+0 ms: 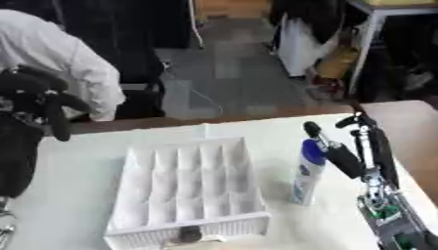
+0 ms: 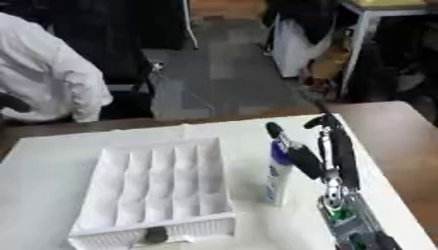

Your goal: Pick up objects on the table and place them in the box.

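Note:
A white bottle with a blue cap (image 1: 307, 177) stands upright on the white table, just right of the white compartment box (image 1: 190, 181). My right hand (image 1: 375, 149) comes up from the lower right and is open. Its thumb (image 1: 340, 157) hovers in front of the bottle's top, and its straight fingers rise to the right of the bottle, apart from it. A small dark object (image 1: 186, 235) sits at the box's front edge. My left hand (image 1: 38, 100) hangs raised at the far left with relaxed fingers, holding nothing.
A brown tabletop (image 1: 410, 122) borders the white surface on the right. A person in a white top (image 1: 60, 58) sits beyond the table's far left edge. Furniture and bags stand on the floor behind.

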